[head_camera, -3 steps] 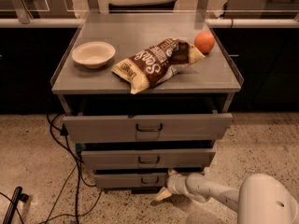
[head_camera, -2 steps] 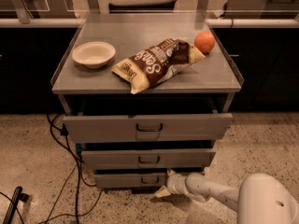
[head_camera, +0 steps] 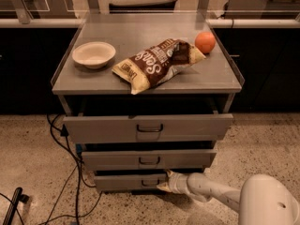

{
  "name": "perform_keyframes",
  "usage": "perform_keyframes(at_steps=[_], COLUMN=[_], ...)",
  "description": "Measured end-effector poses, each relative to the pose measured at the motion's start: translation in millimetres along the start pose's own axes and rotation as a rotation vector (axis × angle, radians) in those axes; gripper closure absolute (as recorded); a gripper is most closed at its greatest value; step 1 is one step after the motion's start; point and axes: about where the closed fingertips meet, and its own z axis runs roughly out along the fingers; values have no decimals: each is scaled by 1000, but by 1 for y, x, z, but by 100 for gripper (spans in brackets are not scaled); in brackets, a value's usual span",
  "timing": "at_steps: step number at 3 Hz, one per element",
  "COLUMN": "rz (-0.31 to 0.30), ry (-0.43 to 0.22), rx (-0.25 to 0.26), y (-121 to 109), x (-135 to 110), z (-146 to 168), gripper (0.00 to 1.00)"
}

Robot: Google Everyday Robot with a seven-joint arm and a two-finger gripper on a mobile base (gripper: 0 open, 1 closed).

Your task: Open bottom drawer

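The bottom drawer [head_camera: 124, 182] is the lowest of three grey metal drawers, with a low flat front and a small dark centre pull handle [head_camera: 149, 183]. It stands out a little from the cabinet, less than the middle drawer [head_camera: 149, 159] and the wide top drawer [head_camera: 147, 127]. My gripper [head_camera: 164, 182] comes in from the lower right on a white arm [head_camera: 220, 194]. Its tan fingertips sit against the drawer front just right of the handle.
On the cabinet top [head_camera: 145, 32] lie a white bowl [head_camera: 93, 54], a brown snack bag [head_camera: 157, 63] and an orange [head_camera: 205, 42]. Black cables [head_camera: 65, 172] hang down the cabinet's left side onto the speckled floor. A dark counter runs behind.
The gripper and arm have barely shifted at the bottom drawer's front. The drawers stand as before.
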Motion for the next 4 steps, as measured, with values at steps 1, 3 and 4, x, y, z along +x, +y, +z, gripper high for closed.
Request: perform_keyframes(at_steps=[1,3,4], rz=[0,20,20], ry=[0,11,11], rx=[0,-17,-17], y=[-2,11,10], x=[-3,1,0], z=[-4,-16,-17], gripper=[95,100,81])
